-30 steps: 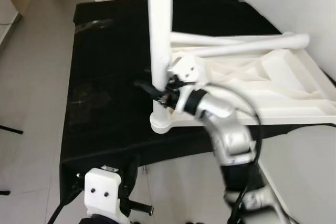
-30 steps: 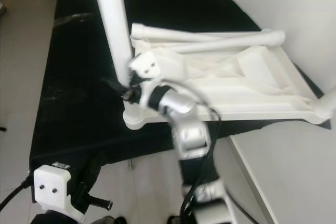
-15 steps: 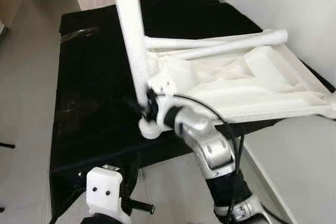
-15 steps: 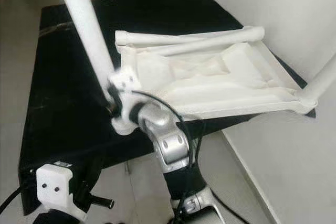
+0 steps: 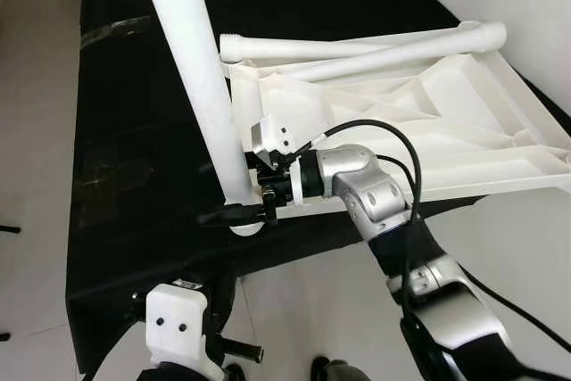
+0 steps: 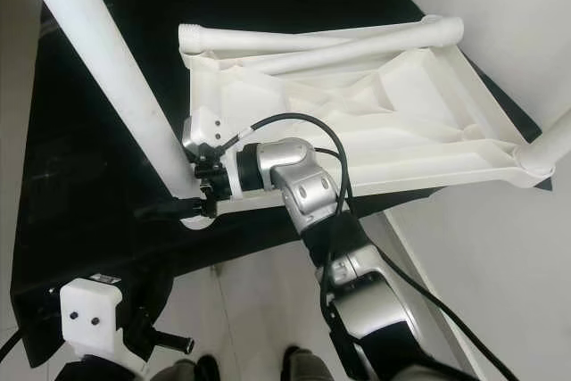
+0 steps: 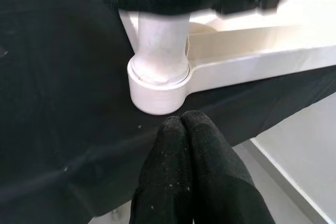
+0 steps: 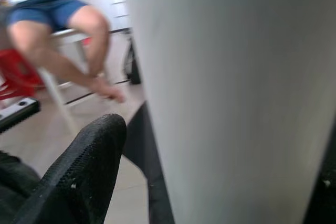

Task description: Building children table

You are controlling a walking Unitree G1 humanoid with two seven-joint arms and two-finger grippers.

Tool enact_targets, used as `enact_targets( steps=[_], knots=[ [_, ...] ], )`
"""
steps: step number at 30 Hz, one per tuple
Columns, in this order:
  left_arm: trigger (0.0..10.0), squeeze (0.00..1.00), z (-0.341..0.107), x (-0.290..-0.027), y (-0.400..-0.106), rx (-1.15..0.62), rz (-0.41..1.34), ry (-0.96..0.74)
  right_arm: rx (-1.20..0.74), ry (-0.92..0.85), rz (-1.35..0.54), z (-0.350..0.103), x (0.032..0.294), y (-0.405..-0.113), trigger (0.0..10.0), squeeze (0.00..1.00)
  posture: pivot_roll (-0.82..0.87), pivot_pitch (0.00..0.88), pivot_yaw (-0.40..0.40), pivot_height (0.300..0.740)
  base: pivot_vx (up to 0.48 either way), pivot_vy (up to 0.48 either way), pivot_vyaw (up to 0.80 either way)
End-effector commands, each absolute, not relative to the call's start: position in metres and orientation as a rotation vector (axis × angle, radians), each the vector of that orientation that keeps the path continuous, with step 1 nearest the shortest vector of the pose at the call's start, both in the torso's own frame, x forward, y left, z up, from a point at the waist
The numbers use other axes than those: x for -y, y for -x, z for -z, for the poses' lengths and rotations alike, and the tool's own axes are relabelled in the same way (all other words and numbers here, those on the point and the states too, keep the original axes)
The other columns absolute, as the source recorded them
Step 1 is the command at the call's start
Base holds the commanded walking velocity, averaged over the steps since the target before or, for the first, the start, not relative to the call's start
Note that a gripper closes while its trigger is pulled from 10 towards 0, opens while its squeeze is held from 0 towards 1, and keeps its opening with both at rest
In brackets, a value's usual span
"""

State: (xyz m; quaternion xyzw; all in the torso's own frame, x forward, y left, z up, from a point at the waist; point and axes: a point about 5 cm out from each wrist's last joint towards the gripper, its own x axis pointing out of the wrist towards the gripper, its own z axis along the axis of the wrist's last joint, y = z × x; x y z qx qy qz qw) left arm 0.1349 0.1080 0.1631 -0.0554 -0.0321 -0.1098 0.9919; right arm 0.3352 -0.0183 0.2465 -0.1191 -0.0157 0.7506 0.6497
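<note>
left eye view, upright table leg between open right jaws, left jaws clenched

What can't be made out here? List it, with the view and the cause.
- Top of the upright leg: cut off by the upper edge, both eye views.
- Right gripper contact with that leg: blocked by the wrist, eye views.
- Far-corner leg: cut by the picture's edge.
- Person on a chair: blurred, right wrist view.

My view: bench under black cloth at 12 o'clock, pale tiled floor at 9, white wall at 2.
</note>
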Motion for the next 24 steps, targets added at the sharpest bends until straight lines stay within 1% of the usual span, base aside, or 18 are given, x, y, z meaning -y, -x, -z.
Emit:
enact_targets(
  steps=[1,3,4,10,14,17,18,20,22,23,24],
  knots=[
    [10.0,0.0,-0.163,-0.107,-0.13,0.041,0.222,0.107,0.063,0.277,-1.748,-0.254,0.016,-0.337,10.0,0.0,0.04,0.289,0.009,0.74,0.0,0.0,0.0],
    [10.0,0.0,-0.163,-0.107,-0.129,0.039,0.222,0.107,0.067,0.284,-1.752,-0.259,0.017,-0.34,10.0,0.0,0.04,0.292,0.012,0.74,0.0,0.0,0.0],
    [10.0,0.0,-0.163,-0.108,-0.129,0.037,0.222,0.106,0.067,0.282,-1.772,-0.264,0.019,-0.341,0.0,0.0,0.03,0.297,0.014,0.74,0.0,0.0,0.0],
    [10.0,0.0,-0.163,-0.107,-0.128,0.031,0.226,0.109,0.057,0.323,-1.874,-0.274,0.032,-0.346,0.0,0.0,0.01,0.299,0.015,0.74,0.0,0.0,0.0],
    [10.0,0.0,-0.162,-0.107,-0.128,0.03,0.226,0.11,0.056,0.328,-1.878,-0.274,0.035,-0.347,0.0,0.0,0.0,0.296,0.014,0.74,0.0,0.0,0.0],
    [10.0,0.0,-0.161,-0.106,-0.13,0.03,0.227,0.114,0.09,0.317,-1.843,-0.273,0.041,-0.349,0.0,0.0,0.0,0.289,0.016,0.74,0.0,0.0,0.0],
    [10.0,0.0,-0.161,-0.106,-0.13,0.03,0.227,0.114,0.102,0.316,-1.816,-0.272,0.043,-0.35,0.0,0.0,-0.01,0.287,0.014,0.74,0.0,0.0,0.0],
    [10.0,0.0,-0.16,-0.106,-0.13,0.031,0.226,0.116,0.123,0.317,-1.664,-0.264,0.049,-0.353,0.0,0.0,-0.01,0.285,0.003,0.74,0.0,0.0,0.0],
    [10.0,0.0,-0.16,-0.106,-0.13,0.033,0.224,0.117,0.107,0.259,-1.391,-0.249,0.052,-0.356,0.0,0.0,-0.01,0.285,-0.006,0.74,0.0,0.0,0.0],
    [10.0,0.0,-0.16,-0.106,-0.13,0.033,0.224,0.117,0.107,0.259,-1.391,-0.249,0.052,-0.356,0.0,0.0,-0.01,0.285,-0.006,0.74,0.0,0.0,0.0],
    [10.0,0.0,-0.16,-0.106,-0.13,0.034,0.223,0.117,0.079,0.227,-1.222,-0.238,0.053,-0.357,0.0,0.0,-0.01,0.287,-0.018,0.74,0.0,0.0,0.0]
  ],
)
